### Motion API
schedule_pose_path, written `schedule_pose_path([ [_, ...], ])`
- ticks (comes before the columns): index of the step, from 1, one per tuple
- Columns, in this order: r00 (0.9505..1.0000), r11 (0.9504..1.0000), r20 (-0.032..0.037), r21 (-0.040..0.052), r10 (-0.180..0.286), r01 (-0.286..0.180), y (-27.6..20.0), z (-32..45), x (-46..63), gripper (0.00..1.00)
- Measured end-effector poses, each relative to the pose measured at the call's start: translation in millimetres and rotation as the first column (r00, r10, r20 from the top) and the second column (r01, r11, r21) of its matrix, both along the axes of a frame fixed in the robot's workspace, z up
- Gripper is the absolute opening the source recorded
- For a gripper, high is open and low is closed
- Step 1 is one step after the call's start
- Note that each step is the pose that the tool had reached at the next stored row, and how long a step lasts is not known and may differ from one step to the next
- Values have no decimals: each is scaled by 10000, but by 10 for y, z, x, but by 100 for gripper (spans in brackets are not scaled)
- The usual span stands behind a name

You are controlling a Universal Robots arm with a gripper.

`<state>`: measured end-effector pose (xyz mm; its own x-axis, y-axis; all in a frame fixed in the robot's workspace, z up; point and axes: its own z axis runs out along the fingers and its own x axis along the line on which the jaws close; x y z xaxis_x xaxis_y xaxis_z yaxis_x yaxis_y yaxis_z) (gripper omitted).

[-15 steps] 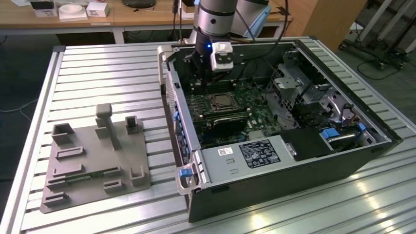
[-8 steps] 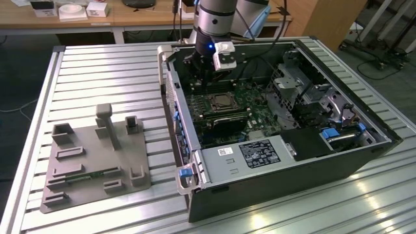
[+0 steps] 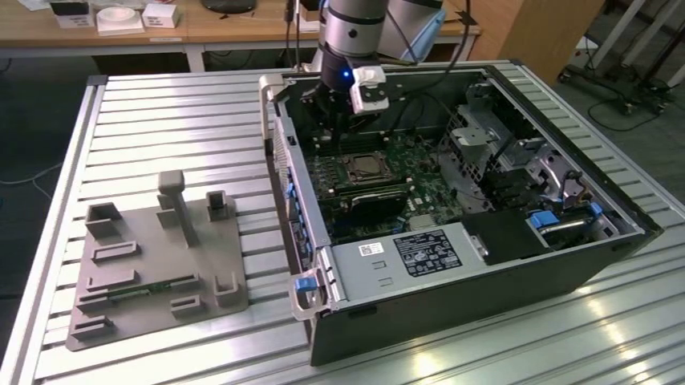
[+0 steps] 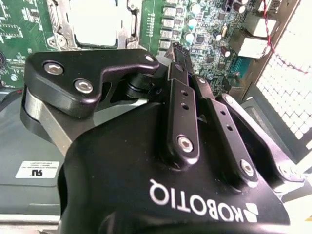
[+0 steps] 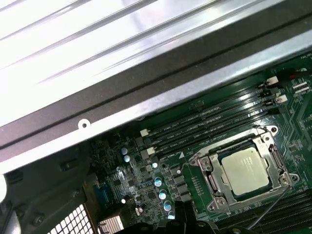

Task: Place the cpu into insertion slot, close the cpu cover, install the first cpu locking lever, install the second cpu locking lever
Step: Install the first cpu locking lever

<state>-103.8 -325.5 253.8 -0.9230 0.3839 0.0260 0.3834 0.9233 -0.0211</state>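
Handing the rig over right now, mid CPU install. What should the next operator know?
Claw shut, nothing in it, over the green motherboard, apart from the cpu.
Cpu seated, its silvery top showing through the cpu cover window.
Done: cpu in, cover appears down flat.
Left: both locking levers; whether either is latched cannot be told.

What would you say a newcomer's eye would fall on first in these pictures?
Probably the open computer case on the slatted metal table, with the arm's hand hanging inside it above the green motherboard. Then the silvery cpu, seated in the insertion slot and framed by the cpu cover. A grey moulded fixture lies beside the case, at the exterior view's left.
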Motion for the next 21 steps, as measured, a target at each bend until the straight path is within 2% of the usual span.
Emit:
schedule_pose_path([
  [6,9998,9998,0,-1,198,-198,62,-3,-10,11],
  [13,9976,9976,0,0,691,-691,94,-11,-24,11],
  [21,9964,9964,0,0,845,-845,156,-28,-69,11],
])
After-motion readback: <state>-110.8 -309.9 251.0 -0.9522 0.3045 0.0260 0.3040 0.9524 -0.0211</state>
